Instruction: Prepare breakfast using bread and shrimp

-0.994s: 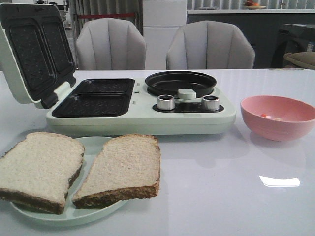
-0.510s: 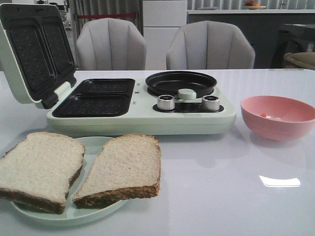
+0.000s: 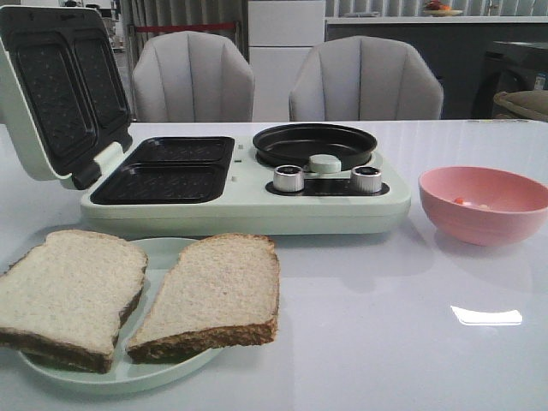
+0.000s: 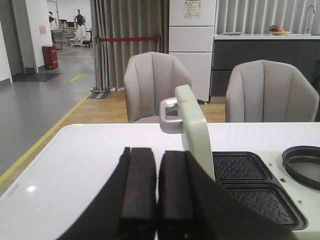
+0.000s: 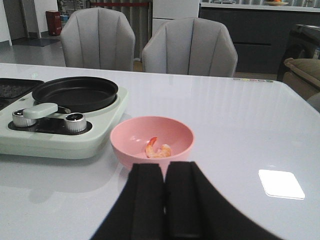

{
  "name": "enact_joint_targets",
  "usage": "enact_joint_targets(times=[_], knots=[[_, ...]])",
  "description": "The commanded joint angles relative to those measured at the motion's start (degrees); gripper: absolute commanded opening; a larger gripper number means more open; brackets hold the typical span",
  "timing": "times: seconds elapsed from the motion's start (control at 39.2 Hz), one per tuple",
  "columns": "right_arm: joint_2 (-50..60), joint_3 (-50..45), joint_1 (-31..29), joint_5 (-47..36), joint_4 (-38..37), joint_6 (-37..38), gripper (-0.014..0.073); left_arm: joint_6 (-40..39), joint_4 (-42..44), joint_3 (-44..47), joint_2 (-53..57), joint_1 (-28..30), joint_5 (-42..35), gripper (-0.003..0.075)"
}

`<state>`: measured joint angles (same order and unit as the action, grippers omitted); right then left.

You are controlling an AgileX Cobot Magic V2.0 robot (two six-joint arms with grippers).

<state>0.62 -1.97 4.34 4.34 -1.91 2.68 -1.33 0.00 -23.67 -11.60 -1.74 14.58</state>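
So the shrimp point(image 5: 158, 149) sit in the pink bowl point(image 5: 125, 140) just ahead of the right gripper point(image 5: 165, 200), jaws slightly open, empty, while both bread slices point(image 3: 137, 291) lie on the plate point(image 3: 163, 253).

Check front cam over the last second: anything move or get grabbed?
Nothing visibly changed. The two bread slices lie on the pale green plate, the breakfast maker has its lid open, and the pink bowl with shrimp sits where it was. No arm enters the front view. In the wrist views, both the left pincer and right pincer are slightly open and hold nothing.
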Motion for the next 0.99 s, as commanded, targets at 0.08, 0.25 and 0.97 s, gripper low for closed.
enact_joint_targets(times=[0.08, 0.25, 0.97], knots=[[1.1, 0.66, -0.02, -4.67, -0.35, -0.03, 0.0134, -0.12, -0.39, -2.1, -1.13, 0.17, -3.96, 0.0216], [1.1, 0.66, -0.02, -4.67, -0.35, -0.03, 0.0134, -0.12, 0.0, -2.1, -1.13, 0.07, -3.7, 0.0482], [1.1, 0.66, -0.02, -4.67, -0.35, -0.03, 0.0134, 1.7, 1.01, -2.1, -1.13, 0.07, -1.02, 0.0497]])
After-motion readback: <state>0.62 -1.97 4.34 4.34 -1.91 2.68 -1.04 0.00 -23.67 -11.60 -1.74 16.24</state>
